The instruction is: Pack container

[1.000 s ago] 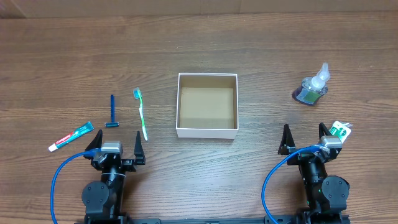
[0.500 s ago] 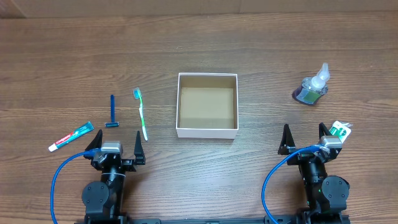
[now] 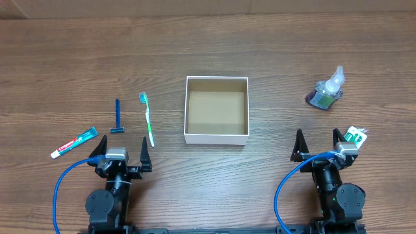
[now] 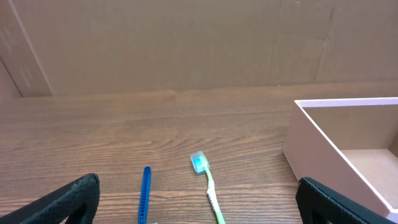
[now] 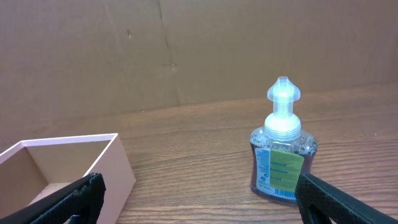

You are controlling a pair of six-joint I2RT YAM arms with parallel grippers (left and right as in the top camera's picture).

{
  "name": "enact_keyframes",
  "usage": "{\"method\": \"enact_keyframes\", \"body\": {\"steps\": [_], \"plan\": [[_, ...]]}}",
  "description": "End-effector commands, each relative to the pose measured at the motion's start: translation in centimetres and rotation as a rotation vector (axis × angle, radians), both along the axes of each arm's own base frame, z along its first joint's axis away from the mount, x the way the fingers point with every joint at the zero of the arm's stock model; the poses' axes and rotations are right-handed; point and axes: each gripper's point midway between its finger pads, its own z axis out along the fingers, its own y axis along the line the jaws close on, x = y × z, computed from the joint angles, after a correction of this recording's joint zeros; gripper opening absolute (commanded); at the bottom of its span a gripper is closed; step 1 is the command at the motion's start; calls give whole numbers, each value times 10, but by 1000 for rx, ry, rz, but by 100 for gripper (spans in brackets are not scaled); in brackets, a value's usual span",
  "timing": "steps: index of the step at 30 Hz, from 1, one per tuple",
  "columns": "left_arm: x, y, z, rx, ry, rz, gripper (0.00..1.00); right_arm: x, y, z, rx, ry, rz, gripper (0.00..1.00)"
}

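Overhead, square cardboard container (image 3: 216, 110), woodgrain table (image 3: 260, 39)

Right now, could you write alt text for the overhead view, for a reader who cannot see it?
An empty white-walled square container sits at the centre of a wooden table. Left of it lie a toothbrush, a razor and a toothpaste tube; right of it, a pump bottle and a small packet. The left gripper and right gripper are open below.
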Motion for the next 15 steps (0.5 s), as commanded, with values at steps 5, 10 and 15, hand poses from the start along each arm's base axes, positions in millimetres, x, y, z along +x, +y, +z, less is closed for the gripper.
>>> {"method": "enact_keyframes", "body": {"steps": [5, 10, 15], "plan": [[0, 1, -2, -53, 6, 6, 100, 0, 4, -2, 35, 0, 22, 100], [1, 1, -9, -79, 39, 8, 100, 2, 4, -10, 112, 40, 22, 100], [0, -1, -12, -132, 105, 8, 100, 2, 8, -17, 113, 122, 40, 100]]}}
